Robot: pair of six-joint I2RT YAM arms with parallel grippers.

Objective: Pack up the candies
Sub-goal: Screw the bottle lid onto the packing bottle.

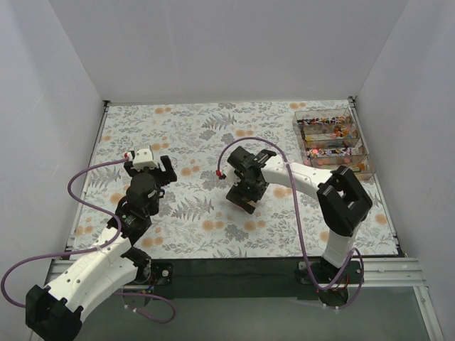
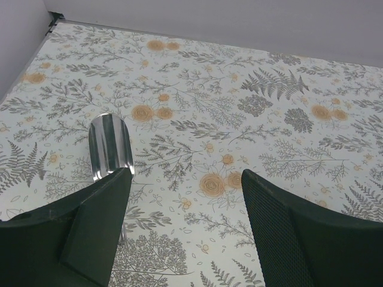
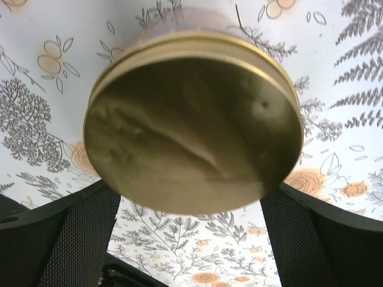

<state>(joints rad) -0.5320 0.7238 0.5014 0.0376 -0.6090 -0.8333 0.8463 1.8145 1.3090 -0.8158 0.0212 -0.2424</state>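
Floral cloth (image 1: 213, 128) covers table. Candies (image 1: 328, 135) sit in compartment box (image 1: 302, 114), far-right corner. Step, prob.: opening jar. R gripper (image 3: 190, 188) spread over gold lid (image 3: 191, 119), no pinch seen. L gripper (image 2: 185, 179) spread, empty. Next likely needs centred closure on lid.

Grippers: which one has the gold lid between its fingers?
The right gripper: its wrist view shows the gold lid filling the gap between its spread fingers. The left gripper has only tablecloth between its fingers, with a metal scoop beside one.
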